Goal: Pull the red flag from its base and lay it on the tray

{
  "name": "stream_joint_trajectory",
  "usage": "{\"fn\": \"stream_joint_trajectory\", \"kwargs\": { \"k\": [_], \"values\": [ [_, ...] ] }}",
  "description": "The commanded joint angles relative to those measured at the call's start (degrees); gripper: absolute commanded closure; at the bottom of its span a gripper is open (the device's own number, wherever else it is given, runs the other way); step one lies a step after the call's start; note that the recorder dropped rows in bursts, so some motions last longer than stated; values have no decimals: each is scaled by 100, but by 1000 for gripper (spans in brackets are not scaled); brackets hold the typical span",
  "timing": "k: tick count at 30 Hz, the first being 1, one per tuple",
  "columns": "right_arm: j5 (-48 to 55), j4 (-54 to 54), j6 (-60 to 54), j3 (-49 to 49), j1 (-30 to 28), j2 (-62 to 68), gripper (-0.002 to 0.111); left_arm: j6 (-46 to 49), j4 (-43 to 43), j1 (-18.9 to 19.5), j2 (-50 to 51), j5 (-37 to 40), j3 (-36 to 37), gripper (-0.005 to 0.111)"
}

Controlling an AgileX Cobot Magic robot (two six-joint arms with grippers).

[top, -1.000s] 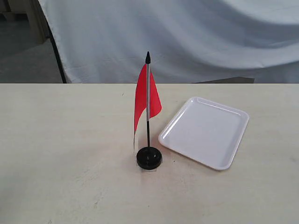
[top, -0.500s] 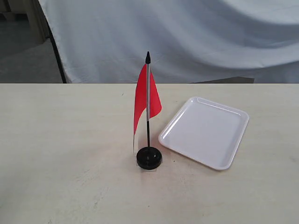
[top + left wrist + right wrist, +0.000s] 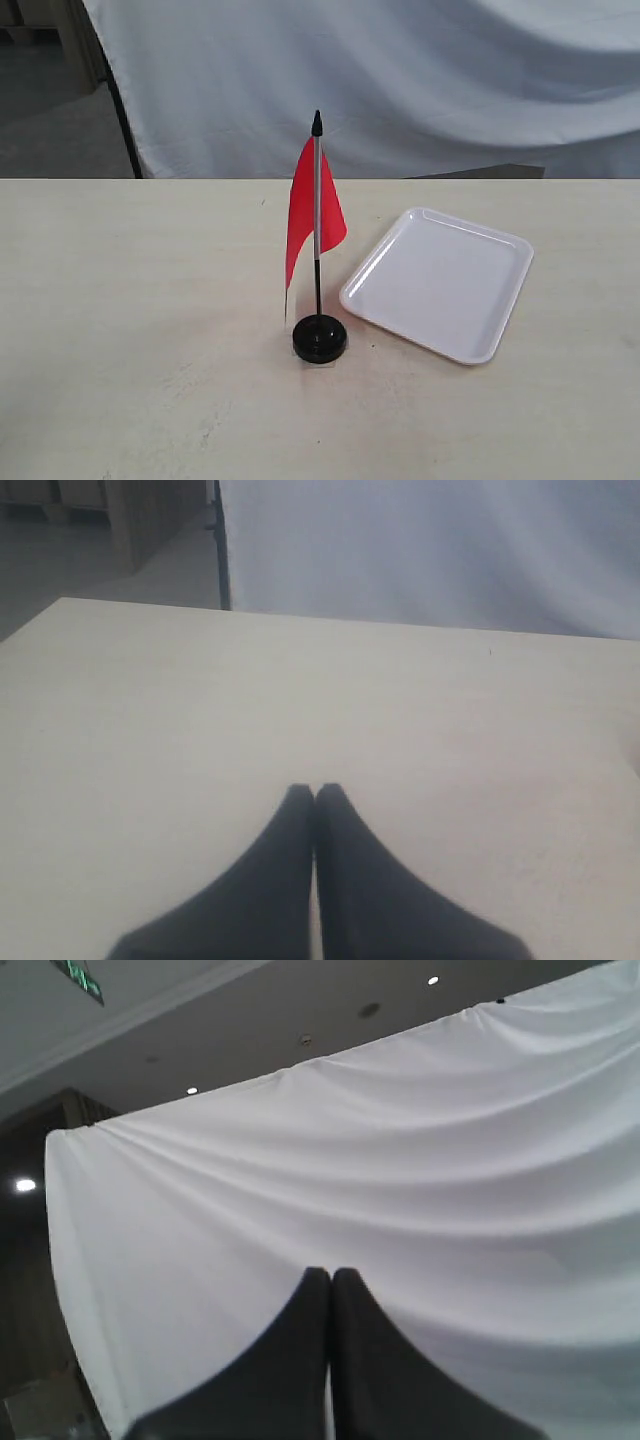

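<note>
Right now the red flag stands straight up in its base, a small round black disc. The base sits on the tabletop just beside the tray, close to the tray's long left edge but not touching it. The red part hangs down along the thin pole, mostly on the side away from the tray. The tray is white and lies flat on the tabletop. The left hand has its two dark fingers pressed together over a plain bit of tabletop. The right hand is pressed together too, and it points up at the white cloth that hangs far behind the tray.
</note>
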Motion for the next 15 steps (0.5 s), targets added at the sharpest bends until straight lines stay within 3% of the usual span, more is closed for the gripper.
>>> {"fn": "stream_joint_trajectory", "kwargs": {
  "k": [1,7,15],
  "values": [
    [-306,-285,517,13,24,-28,108,18,-1,-22,-13,-6,13,107],
    [-1312,-1082,790,13,24,941,108,18,-1,-22,-13,-6,13,107],
    [-3047,-2660,790,-458,24,4390,108,18,-1,-22,-13,-6,13,107]
  ]
}}
